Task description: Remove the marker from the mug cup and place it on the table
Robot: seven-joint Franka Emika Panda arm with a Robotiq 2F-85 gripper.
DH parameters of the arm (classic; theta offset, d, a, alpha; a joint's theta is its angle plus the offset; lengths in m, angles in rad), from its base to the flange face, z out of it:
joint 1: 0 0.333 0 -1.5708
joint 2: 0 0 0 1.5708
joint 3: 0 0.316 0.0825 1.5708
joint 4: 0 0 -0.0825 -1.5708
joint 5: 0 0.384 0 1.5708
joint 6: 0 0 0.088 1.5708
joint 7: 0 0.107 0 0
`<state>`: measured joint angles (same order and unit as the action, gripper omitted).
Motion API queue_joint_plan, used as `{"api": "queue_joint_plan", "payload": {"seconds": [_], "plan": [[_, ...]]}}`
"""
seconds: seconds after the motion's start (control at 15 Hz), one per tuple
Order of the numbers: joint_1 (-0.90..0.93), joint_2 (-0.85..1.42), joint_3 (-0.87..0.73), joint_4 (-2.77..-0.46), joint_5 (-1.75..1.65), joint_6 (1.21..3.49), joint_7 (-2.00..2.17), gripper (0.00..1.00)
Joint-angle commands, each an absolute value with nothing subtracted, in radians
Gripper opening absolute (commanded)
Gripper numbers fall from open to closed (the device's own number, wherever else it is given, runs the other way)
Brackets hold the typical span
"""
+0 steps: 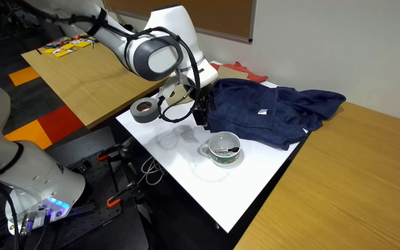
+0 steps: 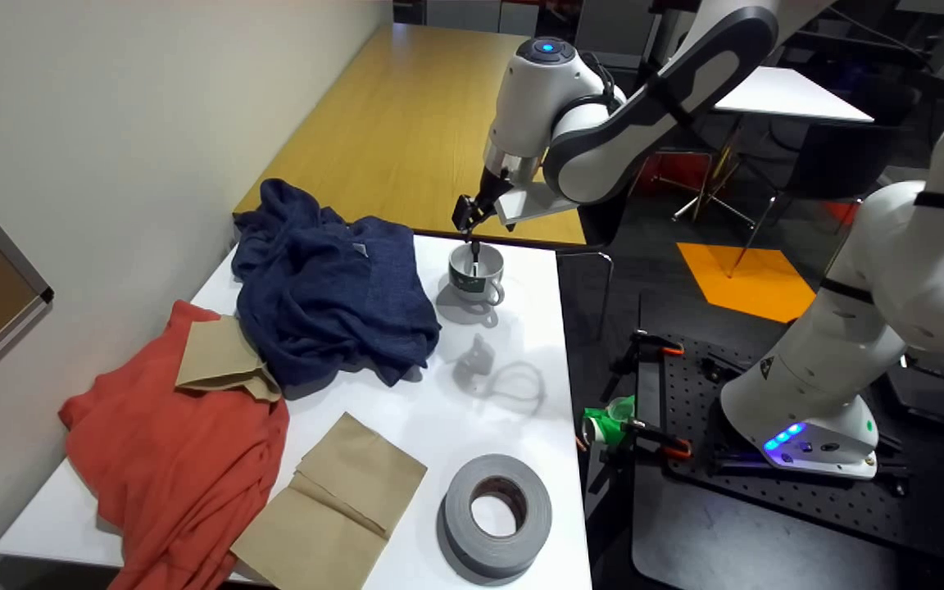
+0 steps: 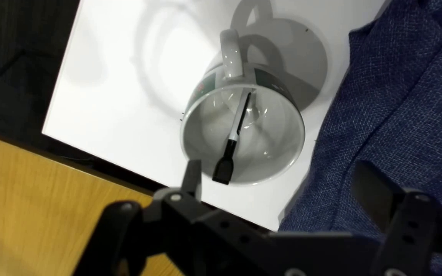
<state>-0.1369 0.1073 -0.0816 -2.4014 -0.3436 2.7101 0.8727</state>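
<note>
No words can be read
The robot's base point(image 2: 808, 414) has 1 small triangle sign point(image 2: 766, 366); the blue cloth point(image 1: 276, 107) has 1 white tag point(image 1: 262, 111), too small to read.

The table point(image 3: 129, 130) glares white around soft shadows point(image 3: 307, 63); in the wrist view, the claw point(image 3: 280, 174) is blurred.

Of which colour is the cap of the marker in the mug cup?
Black; the marker's cap shows best in the wrist view.

Exterior views: downward, opposite ends, table point(image 1: 217, 191) shared. Wrist view: close above mug cup point(image 3: 272, 138).
</note>
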Motion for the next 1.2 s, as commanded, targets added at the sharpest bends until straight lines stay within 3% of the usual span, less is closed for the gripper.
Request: {"api": "queue_joint_plan", "payload": {"seconds": [0.0,0.47,0.53,0.8,0.93,1.0,1.13], "plan": [[-0.104,0.133,-0.134,-2.386,-0.341,2.717,0.884,1.00],[-0.082,0.224,-0.188,-2.345,-0.326,2.753,0.870,0.99],[-0.080,0.235,-0.191,-2.337,-0.314,2.763,0.864,0.83],[-0.061,0.282,-0.207,-2.302,-0.272,2.770,0.858,0.59],[-0.055,0.306,-0.210,-2.285,-0.244,2.763,0.851,0.57],[-0.051,0.318,-0.211,-2.278,-0.235,2.761,0.850,0.64],[-0.042,0.341,-0.217,-2.264,-0.215,2.761,0.851,0.66]]}}
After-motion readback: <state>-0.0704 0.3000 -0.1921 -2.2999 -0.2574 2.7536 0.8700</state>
